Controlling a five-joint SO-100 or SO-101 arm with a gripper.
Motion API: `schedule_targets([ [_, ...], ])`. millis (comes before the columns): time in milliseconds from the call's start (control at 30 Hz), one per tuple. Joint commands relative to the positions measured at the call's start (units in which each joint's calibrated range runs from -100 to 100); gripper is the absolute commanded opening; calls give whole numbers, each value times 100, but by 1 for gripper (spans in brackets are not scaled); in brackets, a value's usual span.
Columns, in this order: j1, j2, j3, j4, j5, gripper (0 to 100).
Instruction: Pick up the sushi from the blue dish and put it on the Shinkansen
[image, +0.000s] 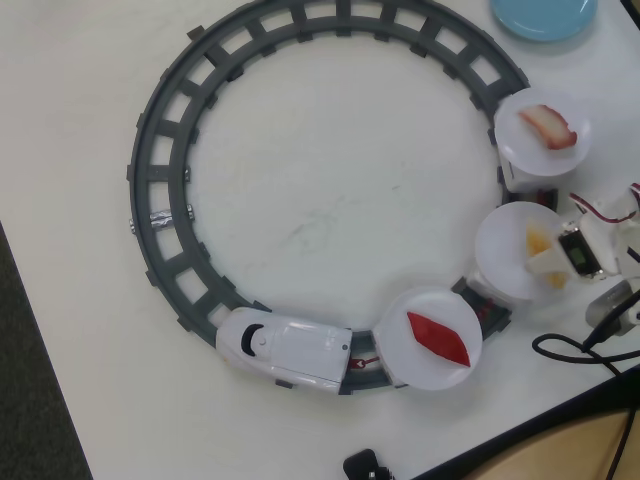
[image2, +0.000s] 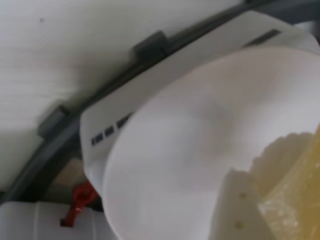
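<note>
The yellow-orange sushi (image: 538, 241) lies at the middle white disc (image: 503, 250) of the Shinkansen (image: 285, 350), which stands on the grey ring track (image: 165, 150). My gripper (image: 548, 262) comes in from the right and is shut on the sushi just above that disc. In the wrist view the sushi (image2: 295, 200) presses against one white finger (image2: 235, 210) over the disc (image2: 200, 140). The blue dish (image: 545, 15) at the top right edge is bare.
The far disc (image: 520, 150) holds a pink-and-white striped slice (image: 548, 127). The near disc (image: 420, 370) holds a red diamond slice (image: 438, 338). A black cable (image: 570, 350) loops by the arm's base. The table's edge runs along the lower right and left.
</note>
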Motion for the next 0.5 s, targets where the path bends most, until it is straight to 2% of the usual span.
schedule_targets([
  [0,-10,168,-454,-215,-30,3],
  [367,-1,844,-472,-515,-46,3],
  [467,-10,861,-472,-506,-46,8],
])
